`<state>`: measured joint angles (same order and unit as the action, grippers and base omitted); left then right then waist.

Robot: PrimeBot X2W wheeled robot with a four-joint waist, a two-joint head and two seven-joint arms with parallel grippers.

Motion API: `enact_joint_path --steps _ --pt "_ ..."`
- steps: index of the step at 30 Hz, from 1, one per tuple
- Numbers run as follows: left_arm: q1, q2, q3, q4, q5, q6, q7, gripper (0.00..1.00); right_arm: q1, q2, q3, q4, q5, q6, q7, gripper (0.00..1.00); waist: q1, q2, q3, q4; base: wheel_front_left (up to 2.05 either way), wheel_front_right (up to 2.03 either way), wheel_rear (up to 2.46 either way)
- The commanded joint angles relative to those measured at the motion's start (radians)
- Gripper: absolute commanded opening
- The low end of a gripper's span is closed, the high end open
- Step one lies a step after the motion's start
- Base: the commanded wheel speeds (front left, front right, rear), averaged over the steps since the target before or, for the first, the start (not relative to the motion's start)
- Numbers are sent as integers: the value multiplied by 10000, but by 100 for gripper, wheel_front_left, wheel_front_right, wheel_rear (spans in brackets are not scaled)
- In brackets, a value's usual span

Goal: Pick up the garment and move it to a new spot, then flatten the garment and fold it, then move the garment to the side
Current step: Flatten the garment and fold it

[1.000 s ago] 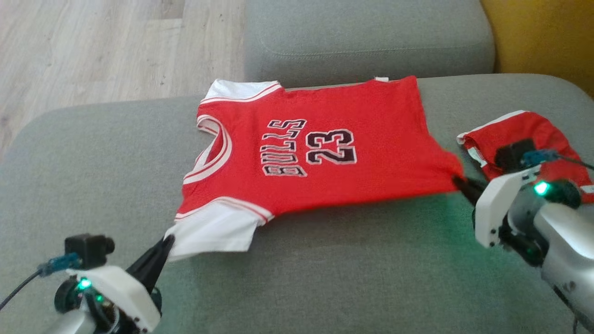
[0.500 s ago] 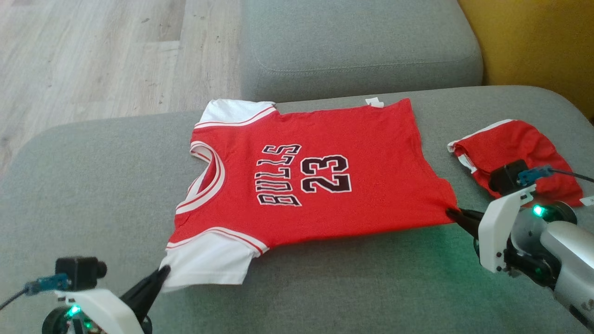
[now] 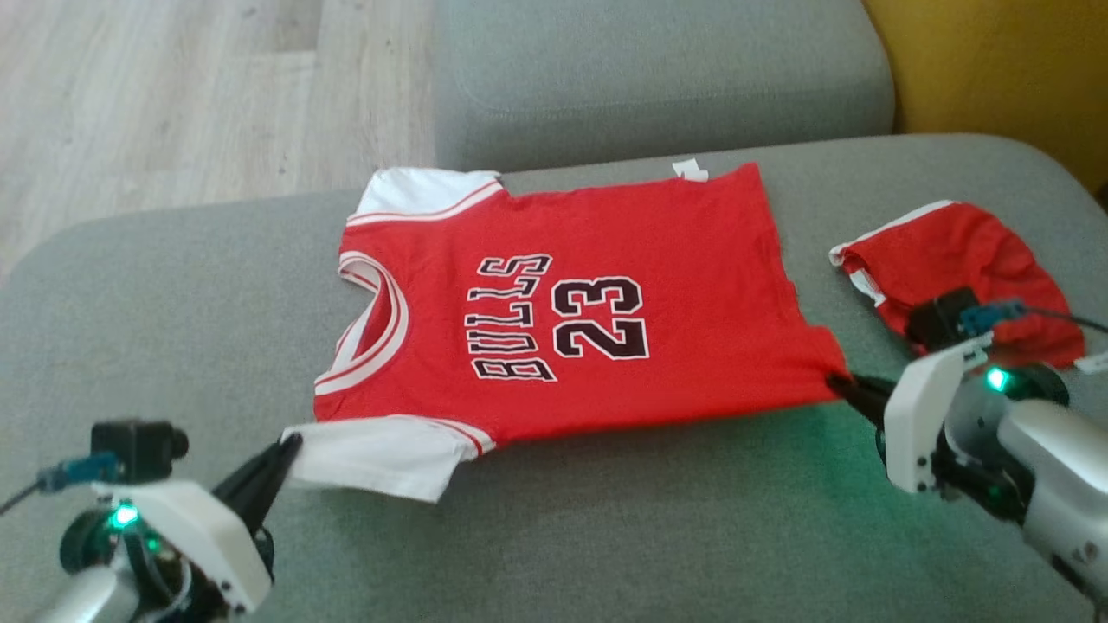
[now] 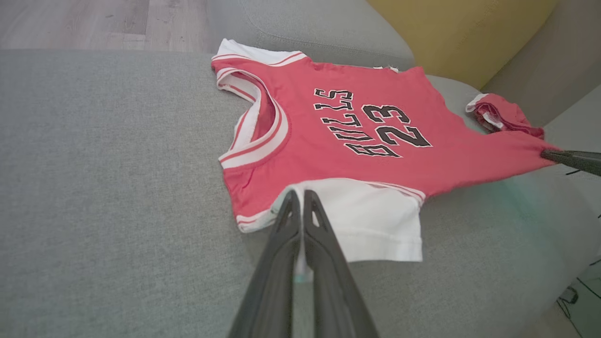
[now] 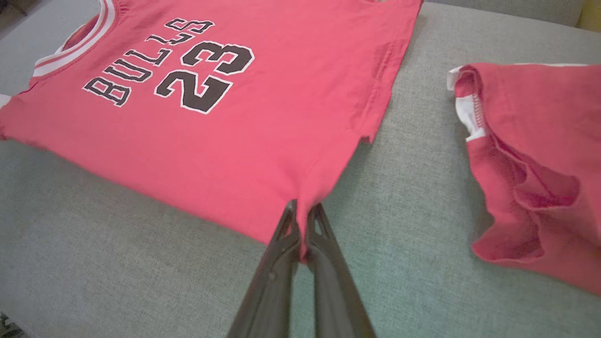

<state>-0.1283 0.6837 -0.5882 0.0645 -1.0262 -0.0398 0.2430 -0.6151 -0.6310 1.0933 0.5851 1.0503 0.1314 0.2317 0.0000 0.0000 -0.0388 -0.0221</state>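
Head view: red shorts [image 3: 952,255], perhaps, beside jersey [image 3: 701,294].

Home, living-room sort. Wide grey fabric sofa seat [image 3: 606,536], 2nd grey cushion [image 3: 658,78] behind it with stitched seam. Pale wood-plank floor [image 3: 173,95] beyond, far left. Mustard-yellow surface [image 3: 995,61] far right, wall or cushion, cannot tell. Small red jersey [image 3: 692,285] printed BULLS 23 and 2nd red garment [image 3: 961,260] lying on seat: household clothes.
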Motion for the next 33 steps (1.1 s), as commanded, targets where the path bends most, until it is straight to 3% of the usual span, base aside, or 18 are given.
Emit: enact_joint_path --steps 1,15,33 --pt "-953 337 433 -53 169 -15 72 0 -488 -20 -70 -32 70 -7 -145 0 0 0 172 -53 0 0 0" --pt "-4385 3 -540 2485 1442 -637 1576 0 -2098 1086 43 1516 94 -7 -83 0 0 0 1610 -277 0 0 0" --pt "-7346 -596 -1926 4898 2191 -904 1476 0 -3343 1867 595 2686 194 -7 -554 0 0 0 2751 -638 0 0 0"
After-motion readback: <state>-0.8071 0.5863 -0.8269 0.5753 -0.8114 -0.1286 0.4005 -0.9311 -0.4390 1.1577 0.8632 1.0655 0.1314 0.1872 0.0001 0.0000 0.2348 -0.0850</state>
